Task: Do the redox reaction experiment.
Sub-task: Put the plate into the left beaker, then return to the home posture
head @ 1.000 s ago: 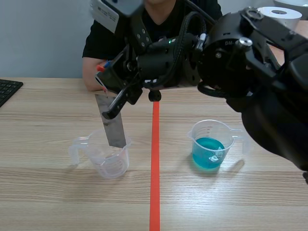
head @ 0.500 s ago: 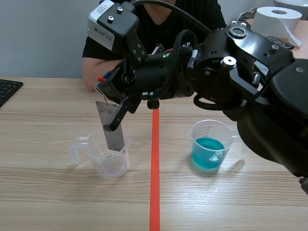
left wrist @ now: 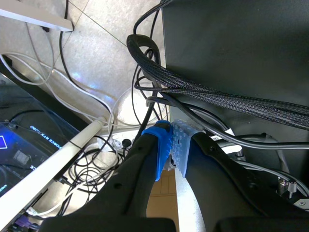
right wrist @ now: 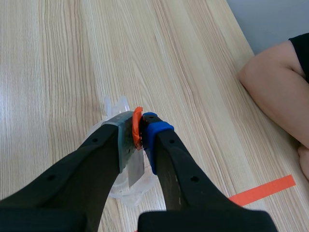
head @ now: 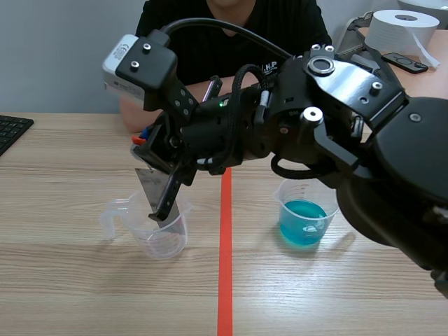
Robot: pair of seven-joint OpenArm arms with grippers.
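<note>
Wooden bench: the left hand, away from it, is clenched empty. At 9 o'clock of the tape line the right hand clenches the metal strip, its foot seemingly inside the clear beaker. At 3 o'clock the blue solution waits, undipped. Strip sits lower than a second ago.

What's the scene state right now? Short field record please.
right hand: shut on the strip, reaching across the tape line
strip: grey metal, tilted, lower end at the mouth of the empty beaker
empty beaker: clear, on the table, on the far side of the tape line from the blue beaker
blue beaker: holds blue liquid, nothing touching it
left hand: shut on nothing, off the table, facing cables
person: across the table, dark top
</note>
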